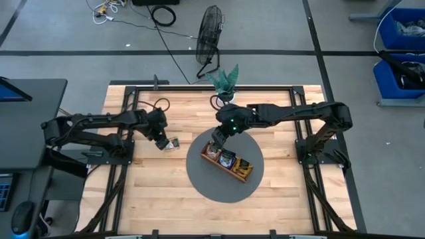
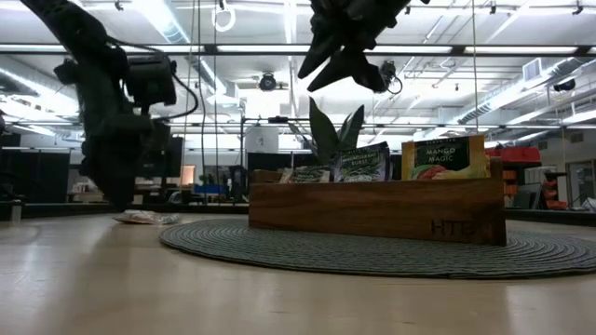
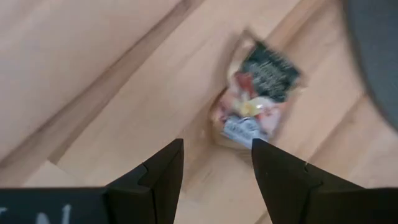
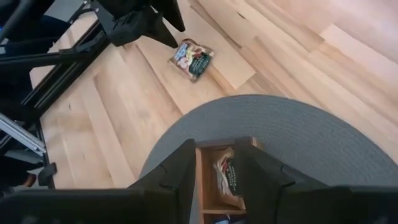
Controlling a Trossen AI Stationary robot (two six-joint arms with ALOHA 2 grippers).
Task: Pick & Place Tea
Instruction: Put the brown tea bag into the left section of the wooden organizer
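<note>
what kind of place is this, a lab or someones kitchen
Most likely a robotics lab or workshop, not a kitchen: two dark arms bolted to a wooden table, cables and a floor fan on the taped grey floor, blue storage bins, and strip-lit ceilings behind.

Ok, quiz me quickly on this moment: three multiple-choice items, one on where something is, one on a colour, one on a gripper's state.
1. Where does the loose tea sachet lie?
A. on the bare wooden table
B. on the round grey mat
C. in the wooden tray

2. What colour is the rightmost sachet standing in the wooden tray, low view?
A. pink
B. yellow-orange
C. white

3. How is the left gripper?
A. shut on a sachet
B. open, empty
C. out of view

Answers: 1 A, wood shows all around it. 2 B, its orange face shows. 3 B, fingers apart before the sachet.
</note>
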